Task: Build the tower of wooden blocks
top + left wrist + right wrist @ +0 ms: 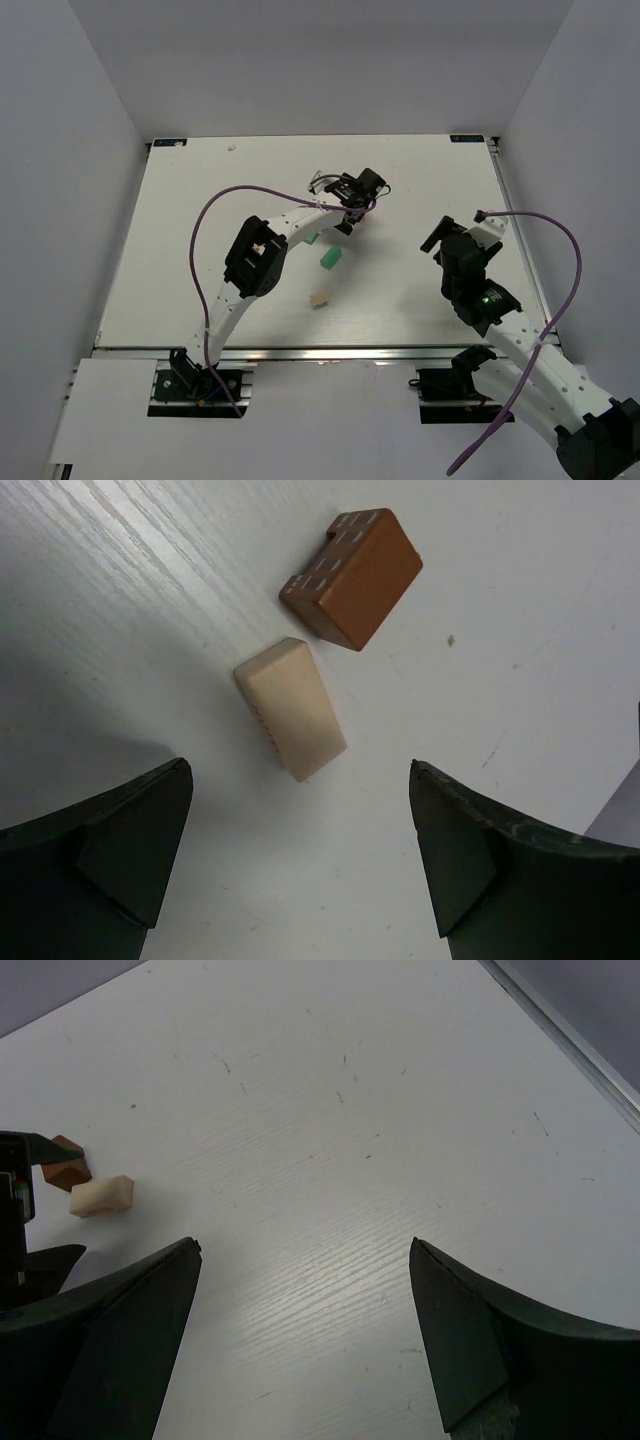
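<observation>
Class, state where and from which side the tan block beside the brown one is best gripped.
I would take the tan block across its two long sides, from above: it lies flat, and the brown block sits close at one end.

- The counter (520, 600) was white, with a fine wood-grain texture, a soft sheen and a few small dark scuffs.
- The brown block (352, 575) looked like stained wood, matt, with pale dashes marked on one face.
- The tan block (292, 708) was pale bare wood, smooth and matt.
- The mint-green block (329, 258) had an even, painted-looking coat.
- The left gripper (298, 815) and the right gripper (305, 1295) were dark, matt and plastic-looking.
- The rail (330, 351) along the counter's near edge looked like bare silvery metal.
- The purple cable (203, 235) had a smooth sheath.
</observation>
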`<state>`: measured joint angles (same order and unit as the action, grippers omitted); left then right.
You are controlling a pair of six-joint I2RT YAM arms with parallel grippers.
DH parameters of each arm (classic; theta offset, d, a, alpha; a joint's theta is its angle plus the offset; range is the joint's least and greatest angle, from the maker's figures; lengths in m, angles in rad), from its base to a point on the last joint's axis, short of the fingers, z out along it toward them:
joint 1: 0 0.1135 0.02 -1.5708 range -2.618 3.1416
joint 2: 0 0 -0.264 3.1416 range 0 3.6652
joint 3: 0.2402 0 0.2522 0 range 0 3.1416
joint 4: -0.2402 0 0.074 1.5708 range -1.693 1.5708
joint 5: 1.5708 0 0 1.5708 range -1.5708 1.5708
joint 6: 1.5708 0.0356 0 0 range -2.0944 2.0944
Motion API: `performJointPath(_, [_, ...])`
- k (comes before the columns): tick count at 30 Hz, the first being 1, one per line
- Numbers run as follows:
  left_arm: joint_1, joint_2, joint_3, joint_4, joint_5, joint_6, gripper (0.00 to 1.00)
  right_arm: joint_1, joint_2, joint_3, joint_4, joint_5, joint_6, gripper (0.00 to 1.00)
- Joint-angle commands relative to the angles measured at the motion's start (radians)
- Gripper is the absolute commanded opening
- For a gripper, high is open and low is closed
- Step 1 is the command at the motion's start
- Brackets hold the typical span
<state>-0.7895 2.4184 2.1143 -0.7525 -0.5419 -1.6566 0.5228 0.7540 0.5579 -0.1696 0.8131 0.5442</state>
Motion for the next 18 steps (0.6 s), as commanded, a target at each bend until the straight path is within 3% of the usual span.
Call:
performJointPath(1, [-0.005, -0.045, -0.008, -0.016, -0.035, -0.015, 0.98, -0.009, -0.018, -0.013, 0.012, 0.051, 0.022, 0.89])
performJointPath(14, [-0.002, 0.054, 0.059, -0.05, -0.063, -0.037, 0.97, -0.007, -0.021, -0.023, 0.001, 0.095, 0.049, 0.89])
performJointPath(18, [0.004, 0.067, 0.061, -0.024, -0.07, -0.019, 0.88, -0.007, -0.024, -0.026, 0.002, 0.103, 0.048, 0.89])
